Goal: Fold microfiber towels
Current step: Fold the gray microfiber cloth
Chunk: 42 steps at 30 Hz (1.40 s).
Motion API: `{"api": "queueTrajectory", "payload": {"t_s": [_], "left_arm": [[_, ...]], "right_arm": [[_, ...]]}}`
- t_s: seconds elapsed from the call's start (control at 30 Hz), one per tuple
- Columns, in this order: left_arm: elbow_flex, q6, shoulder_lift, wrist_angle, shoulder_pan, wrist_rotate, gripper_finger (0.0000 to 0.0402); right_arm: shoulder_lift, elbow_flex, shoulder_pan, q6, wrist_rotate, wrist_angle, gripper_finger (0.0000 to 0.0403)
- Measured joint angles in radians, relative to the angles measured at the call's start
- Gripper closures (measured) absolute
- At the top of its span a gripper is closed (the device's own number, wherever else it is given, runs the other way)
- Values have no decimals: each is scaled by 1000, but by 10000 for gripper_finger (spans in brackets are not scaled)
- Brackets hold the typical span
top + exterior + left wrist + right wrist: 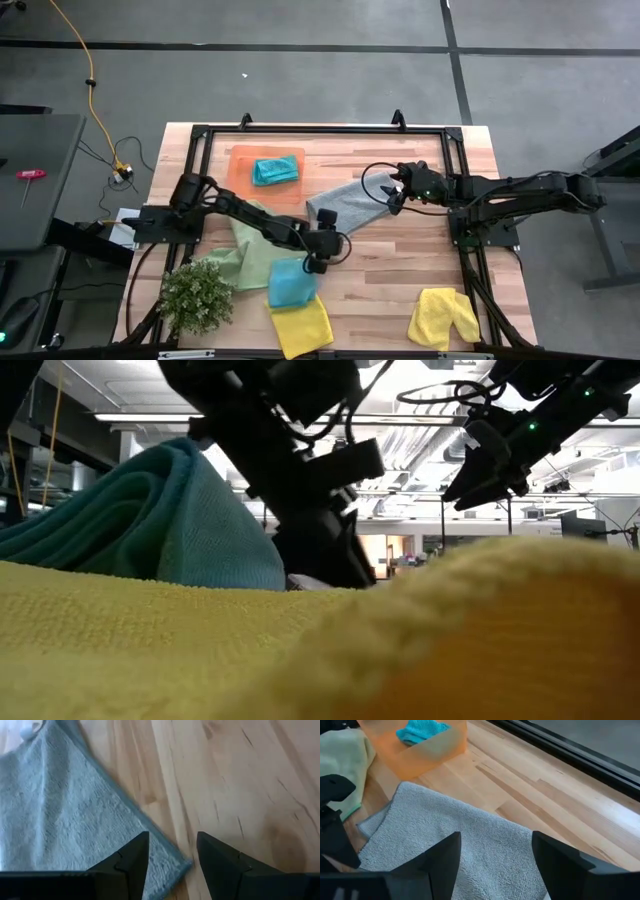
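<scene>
right gripper (pixel 392 192), jaws apart, hovers over the grey towel (pixel 350 203); left gripper (pixel 318 262) open at the grey towel's corner.

No writing, label, brand, number or sign readable anywhere, from overhead, from table height, or from either wrist. Nothing printed on the cloths, the tray or the arms.
</scene>
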<state>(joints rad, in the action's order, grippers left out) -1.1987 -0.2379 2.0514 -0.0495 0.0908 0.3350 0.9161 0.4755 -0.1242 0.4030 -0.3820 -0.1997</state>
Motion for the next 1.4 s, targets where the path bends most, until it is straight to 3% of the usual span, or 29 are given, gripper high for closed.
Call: {"api": "queueTrajectory", "payload": {"t_s": [0.2,0.57,0.73,0.9,1.1,1.4], "left_arm": [[-5,0,-9,-56,0,17,245],[-6,45,-4,-90,-39,-98,245],[-7,94,-7,-113,-79,-200,262],[-7,157,-6,-121,-127,-321,304],[-2,165,-31,-146,-137,-287,389],[-1,156,-176,-247,-146,-143,398]], "right_arm": [[0,0,0,8,22,-3,167],[1,0,0,25,23,-5,167],[1,0,0,26,65,-5,167],[1,0,0,26,72,-5,167],[1,0,0,26,72,-5,167],[1,0,0,26,72,-6,167]]}}
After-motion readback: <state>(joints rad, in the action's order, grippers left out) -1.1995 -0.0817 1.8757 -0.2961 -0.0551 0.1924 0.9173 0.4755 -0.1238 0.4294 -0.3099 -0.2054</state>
